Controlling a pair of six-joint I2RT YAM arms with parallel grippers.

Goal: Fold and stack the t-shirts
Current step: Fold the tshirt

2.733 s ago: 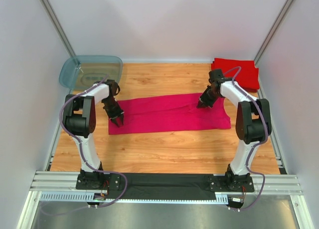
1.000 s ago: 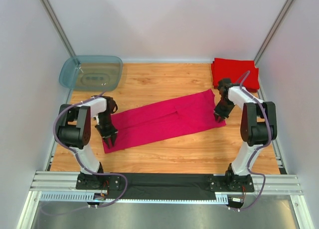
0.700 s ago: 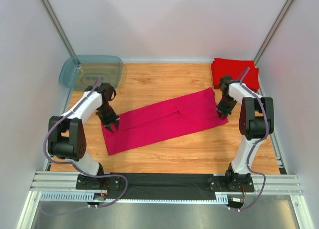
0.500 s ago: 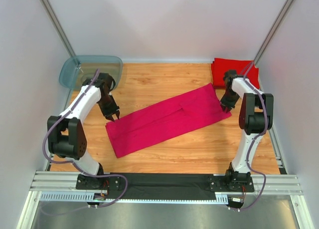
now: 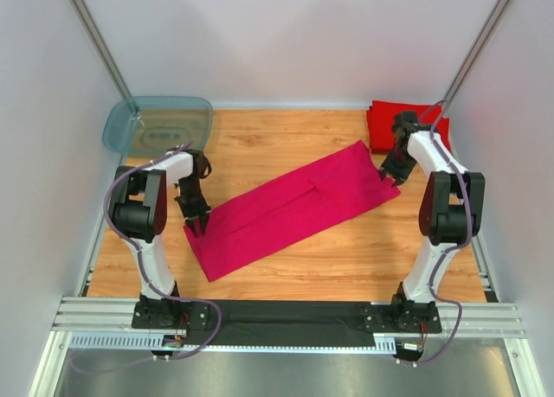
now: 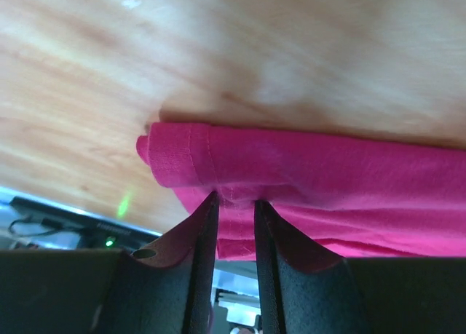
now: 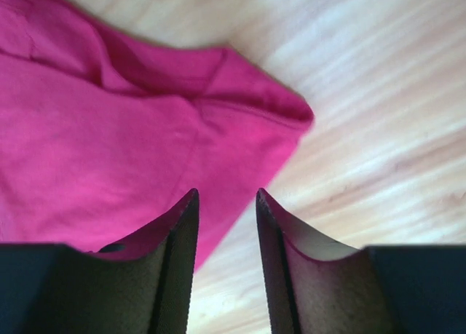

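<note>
Across the table [image 5: 286,272], the magenta t-shirt [image 5: 294,208] lies diagonally as 1 long folded strip. Its left end is clamped in the left gripper [image 5: 197,226]; the right gripper [image 5: 387,174] hangs parted over the right corner. Next, likely: a crosswise fold.

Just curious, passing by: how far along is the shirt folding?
Done: red t-shirts lie folded in the far right corner. In hand: the magenta t-shirt lies as a long folded strip; the left gripper pinches its near end, the right gripper hangs open over the far end. Left: fold it shorter and stack it.
</note>
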